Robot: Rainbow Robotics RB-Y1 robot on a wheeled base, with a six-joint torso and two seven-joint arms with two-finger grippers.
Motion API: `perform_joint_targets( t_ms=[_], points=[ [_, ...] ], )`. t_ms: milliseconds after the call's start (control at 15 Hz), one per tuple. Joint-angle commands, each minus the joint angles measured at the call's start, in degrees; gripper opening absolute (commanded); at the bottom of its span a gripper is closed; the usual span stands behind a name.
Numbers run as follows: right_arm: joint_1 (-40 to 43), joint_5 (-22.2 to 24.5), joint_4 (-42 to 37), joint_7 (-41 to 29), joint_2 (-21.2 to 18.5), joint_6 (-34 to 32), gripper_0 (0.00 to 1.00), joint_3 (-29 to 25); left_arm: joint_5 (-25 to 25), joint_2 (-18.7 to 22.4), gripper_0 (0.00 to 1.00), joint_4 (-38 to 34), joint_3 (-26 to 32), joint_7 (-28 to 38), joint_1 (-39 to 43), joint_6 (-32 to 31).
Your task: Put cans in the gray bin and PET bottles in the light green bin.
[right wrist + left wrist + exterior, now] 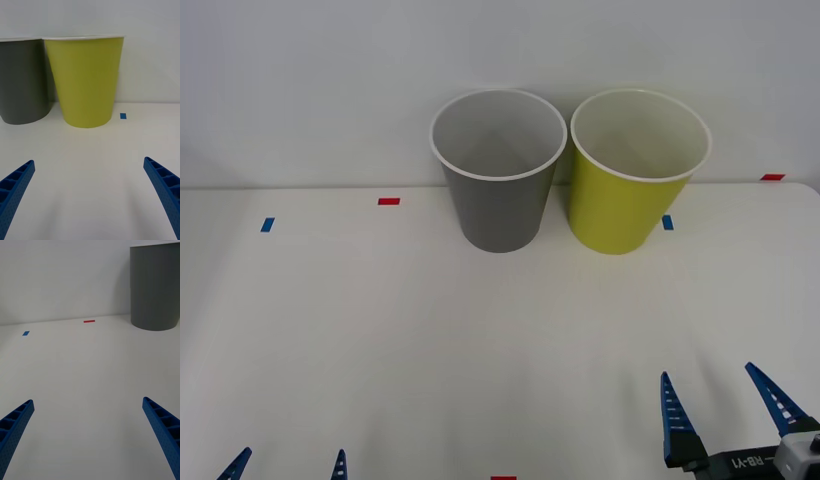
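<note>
Both bins, the gray bin (498, 190) and the light green bin (635, 190), stood upper centre; the left gripper (285, 467) waited and the right gripper (725, 400) was moving in the lower frame, fingers apart, empty. Sorting seemed finished or unstarted.

At the lower right of the front view, the right gripper (725, 405) has two blue, ribbed, tapering plastic fingers dotted with small pale holes on a black bar lettered "RB-Y1" beside a light gray block, while the left gripper (287, 465) has matching blue finger points.

Left pincer (287, 467) low at near edge, fingers spread; right pincer (723, 400) likewise, spread.
</note>
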Motion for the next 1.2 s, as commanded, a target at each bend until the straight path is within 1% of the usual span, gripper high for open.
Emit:
perform_joint_targets(
  t_ms=[67,267,1200],
  points=[
    [4.7,-0.6,0.0,0.9,-0.7,-3.6,1.00,0.4,0.0,0.0,1.00,0.0,0.0,0.0,0.0,0.0],
    [7.6,-1.1,0.0,0.5,-1.1,-4.2,1.00,0.5,0.0,0.0,1.00,0.0,0.0,0.0,0.0,0.0],
    [8.0,-1.6,0.1,0.7,-1.1,-4.1,1.00,0.4,0.0,0.0,1.00,0.0,0.0,0.0,0.0,0.0]
  ],
)
